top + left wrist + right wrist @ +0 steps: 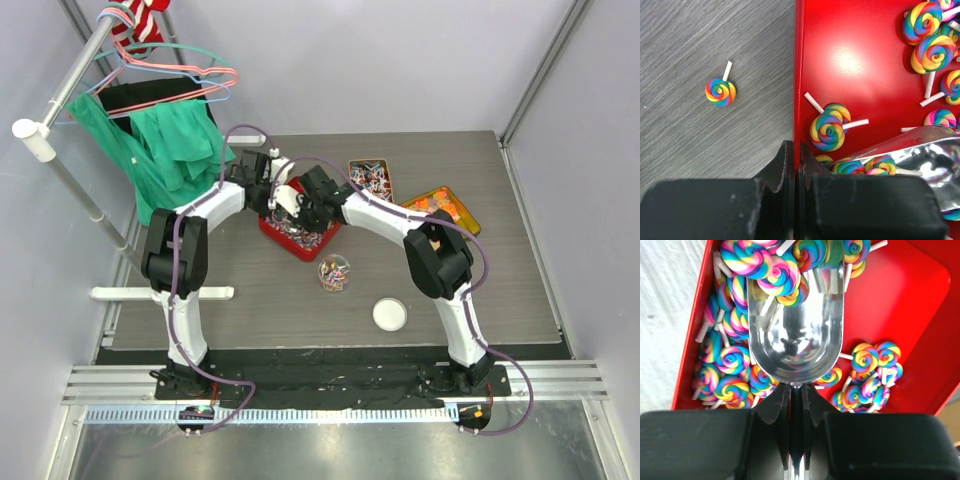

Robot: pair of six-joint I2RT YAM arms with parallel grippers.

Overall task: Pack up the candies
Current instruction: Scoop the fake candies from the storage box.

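The right gripper (796,390) is clamping one metal scoop (797,340) among the candies (735,360) in one red tray (900,305) near the worktop's (685,40) far edge. The left gripper (795,156) is pinching, apparently, the tray wall. One stray candy (720,91) is lying outside it.

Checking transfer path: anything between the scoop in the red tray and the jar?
Nothing visible. The scoop, in the right gripper, sits among the candies in the red tray; bare table separates it from the jar. The lid lies off to the side.
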